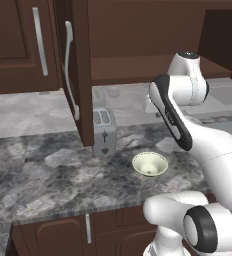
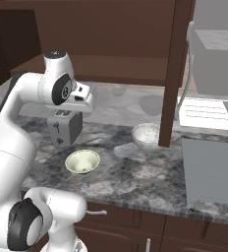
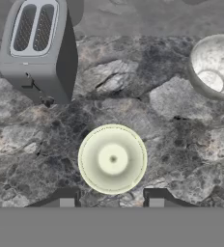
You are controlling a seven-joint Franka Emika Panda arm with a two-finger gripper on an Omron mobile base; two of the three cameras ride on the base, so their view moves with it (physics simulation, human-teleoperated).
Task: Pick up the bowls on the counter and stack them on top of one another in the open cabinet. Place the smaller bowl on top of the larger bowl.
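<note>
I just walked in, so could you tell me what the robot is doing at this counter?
The arm hangs above the counter with its gripper open and empty, looking down on the cream bowl. The grey mottled bowl and the toaster stand nearby. Both bowls are still on the counter; the open cabinet holds neither yet.

On the tabletop (image 2: 135, 172) the smaller bowl (image 2: 82, 161) is set in front of the toaster (image 2: 64, 126); the larger bowl (image 2: 146, 135) is placed to its right, beside the cabinet door (image 2: 172, 74).

Below the raised hand (image 2: 82, 96), the smaller bowl (image 2: 82, 161) sits on the counter (image 2: 135, 172), toaster (image 2: 64, 127) behind, larger bowl (image 2: 146, 135) farther right.
</note>
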